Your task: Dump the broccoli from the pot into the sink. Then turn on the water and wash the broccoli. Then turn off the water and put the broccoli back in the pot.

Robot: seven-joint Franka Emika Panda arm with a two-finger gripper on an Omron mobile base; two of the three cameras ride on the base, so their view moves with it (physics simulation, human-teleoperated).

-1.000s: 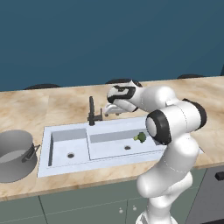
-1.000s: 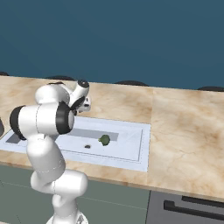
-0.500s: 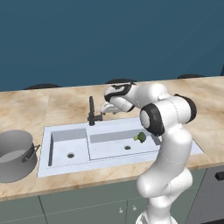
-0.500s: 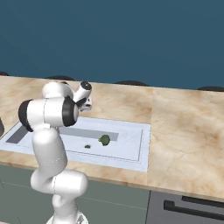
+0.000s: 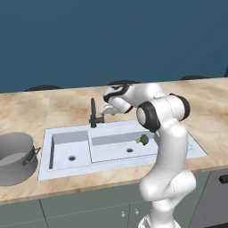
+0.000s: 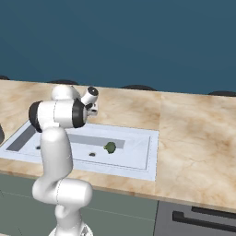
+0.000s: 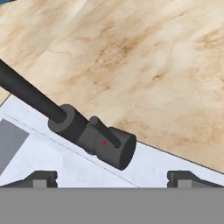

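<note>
Broccoli (image 5: 142, 139) lies loose on the floor of the wide basin of the sink (image 5: 187, 153), near the round drain, placed where water from the spout can reach it; the grey pot (image 5: 15, 158) stands upright on the marble counter (image 5: 67, 104) well to the sink's left, apparently emptied and parked clear of the washing. With the floret already dumped, the step in hand looks to be turning on the water. The white arm rises from the base in front of the cabinets, bends sharply at its dark elbow joint and reaches back over the sink's far rim, its wrist turned so the gripper (image 5: 107, 109) points toward the dark faucet (image 5: 93, 114). Seen from the hand camera, the faucet's cylindrical body and small lever (image 7: 105, 133) sit just ahead, framed between the two finger tips (image 7: 40, 178), which stand spread fully apart and grasp nothing. No water is visible from the spout
</note>
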